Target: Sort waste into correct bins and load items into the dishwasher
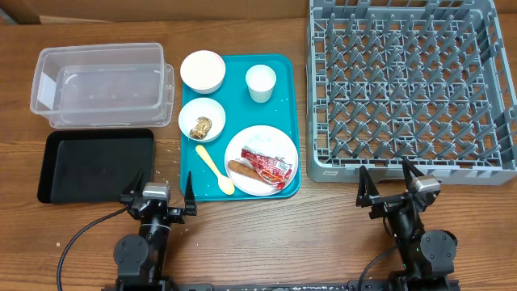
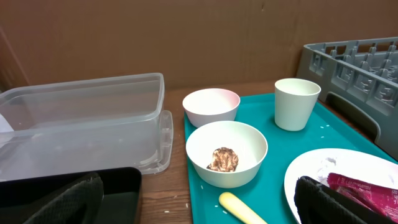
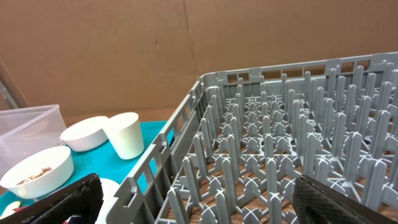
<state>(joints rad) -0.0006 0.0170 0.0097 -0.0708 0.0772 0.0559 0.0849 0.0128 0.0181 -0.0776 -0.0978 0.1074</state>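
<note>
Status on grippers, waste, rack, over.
Both open, empty: left gripper, right gripper. Sausage and wrapper on plate, food lump in bowl, all on teal tray. Dish rack empty. No obstructions.

- A grey dish rack [image 3: 280, 143] of upright pegs fills the centre and right.
- At mid-left, a small white cup [image 3: 126, 135] stands upright on a teal tray [image 3: 102, 163].
- A white bowl [image 3: 84, 132] sits just left of the cup.
- At the left edge, a second bowl [image 3: 37, 168] holds brown crumbs [image 3: 37, 175].
- The dark fingers [image 3: 68, 199] of the right gripper [image 3: 196, 186] sit wide apart in the bottom corners.
</note>
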